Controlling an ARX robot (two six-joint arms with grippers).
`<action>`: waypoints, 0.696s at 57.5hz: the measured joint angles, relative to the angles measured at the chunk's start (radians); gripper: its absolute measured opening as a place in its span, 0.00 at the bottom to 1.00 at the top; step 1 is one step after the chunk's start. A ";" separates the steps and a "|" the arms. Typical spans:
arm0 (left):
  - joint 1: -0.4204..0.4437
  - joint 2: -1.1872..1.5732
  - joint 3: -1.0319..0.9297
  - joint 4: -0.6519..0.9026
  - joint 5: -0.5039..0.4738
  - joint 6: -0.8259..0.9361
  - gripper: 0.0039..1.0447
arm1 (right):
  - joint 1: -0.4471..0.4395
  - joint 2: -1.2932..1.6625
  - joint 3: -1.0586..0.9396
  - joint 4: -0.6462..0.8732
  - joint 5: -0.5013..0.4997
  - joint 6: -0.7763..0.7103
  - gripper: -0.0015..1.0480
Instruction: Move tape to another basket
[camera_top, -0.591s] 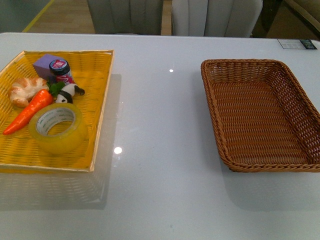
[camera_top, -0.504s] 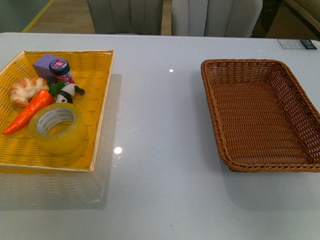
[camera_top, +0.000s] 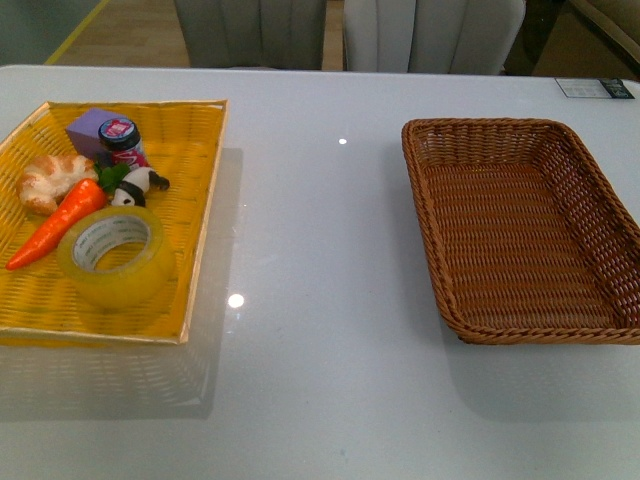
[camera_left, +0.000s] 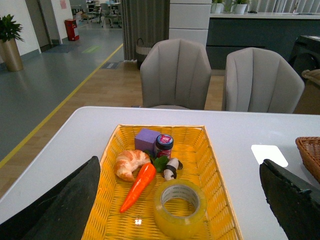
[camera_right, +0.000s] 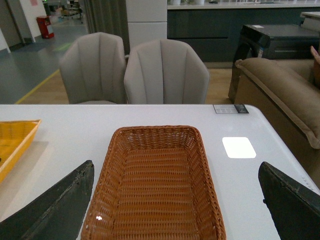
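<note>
Tape (camera_top: 112, 255) lies in the yellow tray (camera_top: 190, 180); left tool (camera_left: 178, 161) and right tool (camera_right: 175, 164) gape wide, holding nothing

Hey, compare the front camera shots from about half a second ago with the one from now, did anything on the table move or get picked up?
Nothing has visibly changed. The tape still lies in the yellow tray next to the carrot, and the brown basket is still empty in the same spot.
</note>
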 joint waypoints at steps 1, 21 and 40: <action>0.000 0.000 0.000 0.000 0.000 0.000 0.92 | 0.000 0.000 0.000 0.000 0.000 0.000 0.91; 0.101 0.308 0.166 -0.322 0.401 0.001 0.92 | 0.000 0.000 0.000 0.000 0.001 0.000 0.91; 0.051 1.033 0.407 0.232 0.293 0.015 0.92 | 0.000 0.000 0.000 0.000 0.001 0.000 0.91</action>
